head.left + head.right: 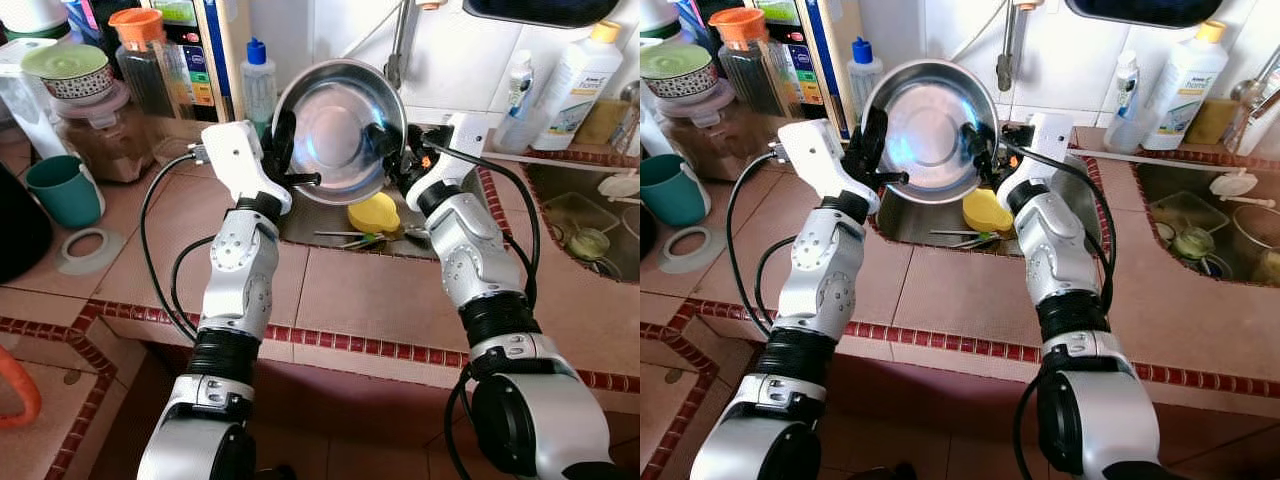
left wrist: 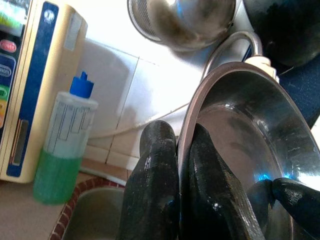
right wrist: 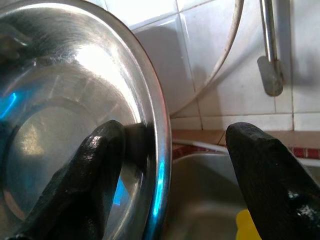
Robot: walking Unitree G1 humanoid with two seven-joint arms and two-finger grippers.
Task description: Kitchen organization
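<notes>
**Steel bowl held on edge over the sink**

The bowl (image 1: 338,130) is up in the air above the sink (image 1: 330,225), tipped on its rim so its hollow faces the robot. The left hand (image 1: 283,150) has it: in the left wrist view both fingers (image 2: 155,190) are pressed tight on the rim, one inside, one outside. The right hand (image 1: 392,152) sits at the opposite edge. Its wrist view shows one finger (image 3: 87,175) inside the bowl against the wall and the other well clear of the rim, so the hand is spread wide and probably not gripping yet, though reflections on the steel make the contact hard to judge.

Below lie a yellow sponge (image 1: 373,212) and some cutlery (image 1: 345,238) in the sink; a green bottle (image 1: 258,85) stands on the desk (image 1: 380,295) just behind the left hand.

To do this step well, the right hand should close squarely on the rim before the left lets go. Polished steel is slippery, and a one-sided pinch lets the bowl swing. Any move should be slow and clear of the bottle and the tap (image 1: 398,45) close behind.
</notes>
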